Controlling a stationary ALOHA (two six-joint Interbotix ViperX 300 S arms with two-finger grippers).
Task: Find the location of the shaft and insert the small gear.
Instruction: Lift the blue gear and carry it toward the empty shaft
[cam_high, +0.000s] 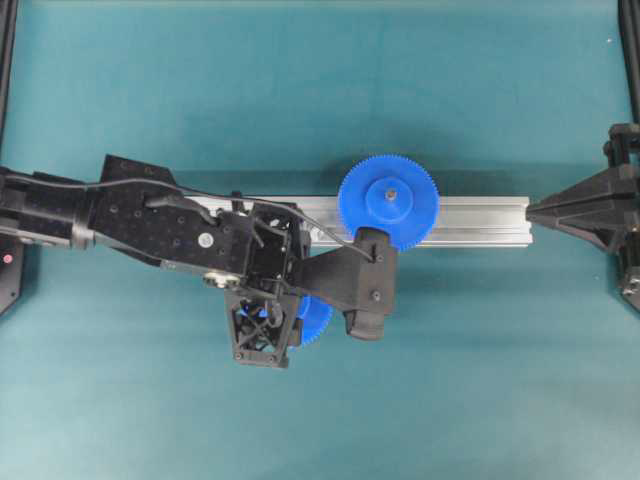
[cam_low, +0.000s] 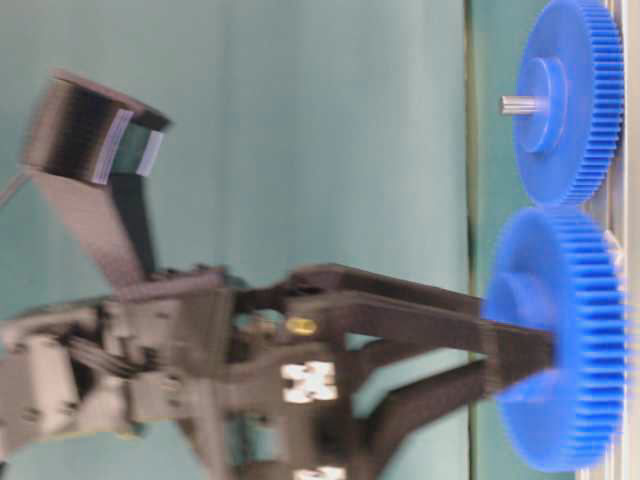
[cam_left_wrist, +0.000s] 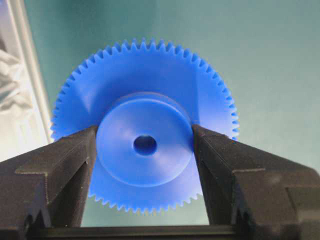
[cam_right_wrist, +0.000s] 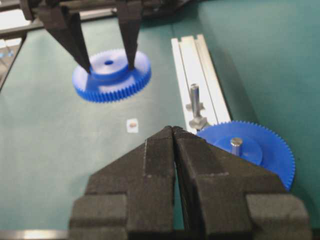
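we see the left gripper (cam_left_wrist: 144, 150) clamped on the raised hub of the small gear (cam_left_wrist: 145, 165), its 2 fingers (cam_right_wrist: 75, 37) holding the wheel over the green mat (cam_right_wrist: 60, 150) beside the aluminium rail (cam_right_wrist: 200, 65). the shaft (cam_right_wrist: 195, 102) stands upright on that rail, near the larger gear (cam_right_wrist: 255, 150). the right gripper (cam_right_wrist: 173, 131) has its jaws pressed together, holding nothing.

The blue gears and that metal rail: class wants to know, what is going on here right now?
The left gripper has its jaws closed on the raised hub of the small gear, lifted clear of the green table. The shaft stands bare on the aluminium rail, next to the larger gear already mounted there. The right gripper waits shut at the rail's end, holding nothing. Insertion is not yet done.
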